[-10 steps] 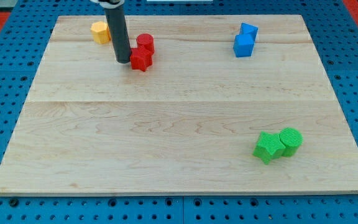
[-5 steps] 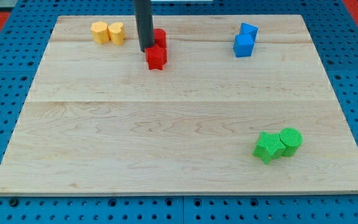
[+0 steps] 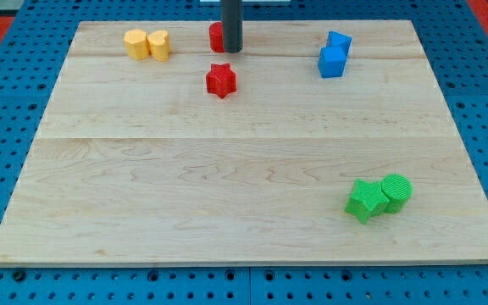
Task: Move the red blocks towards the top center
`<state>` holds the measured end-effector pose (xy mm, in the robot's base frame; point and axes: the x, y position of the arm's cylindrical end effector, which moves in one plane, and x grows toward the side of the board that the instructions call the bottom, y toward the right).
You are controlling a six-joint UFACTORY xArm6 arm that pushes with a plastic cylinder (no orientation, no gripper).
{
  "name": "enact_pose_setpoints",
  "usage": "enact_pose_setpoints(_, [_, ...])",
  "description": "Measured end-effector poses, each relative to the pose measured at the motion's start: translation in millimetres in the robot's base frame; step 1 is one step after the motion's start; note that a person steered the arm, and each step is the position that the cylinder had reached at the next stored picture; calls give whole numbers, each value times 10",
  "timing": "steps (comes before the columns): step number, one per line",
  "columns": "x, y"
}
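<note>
My tip (image 3: 231, 51) (just a bare rod, no jaws) was jammed against the red cylinder (image 3: 216, 36) on its left, probably nudging it top-center, red star block (image 3: 220, 80) stranded just below.

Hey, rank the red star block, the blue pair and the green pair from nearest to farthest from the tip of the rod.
From my tip:
1. Red star block, just below, slightly to the view's left.
2. Blue pair, to the view's right near the top.
3. Green pair, at the view's bottom right.

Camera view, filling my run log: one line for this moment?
my tip: against red round block, top centre | red star block: apart, below | wooden board
</note>
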<state>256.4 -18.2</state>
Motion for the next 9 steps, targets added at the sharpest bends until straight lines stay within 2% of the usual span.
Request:
enact_pose_setpoints(2, [939,250])
enact_pose_setpoints(3, [999,31])
enact_pose_setpoints(5, [957,-517])
enact_pose_setpoints(6, [890,-428])
enact_pose_setpoints(9, [340,-365])
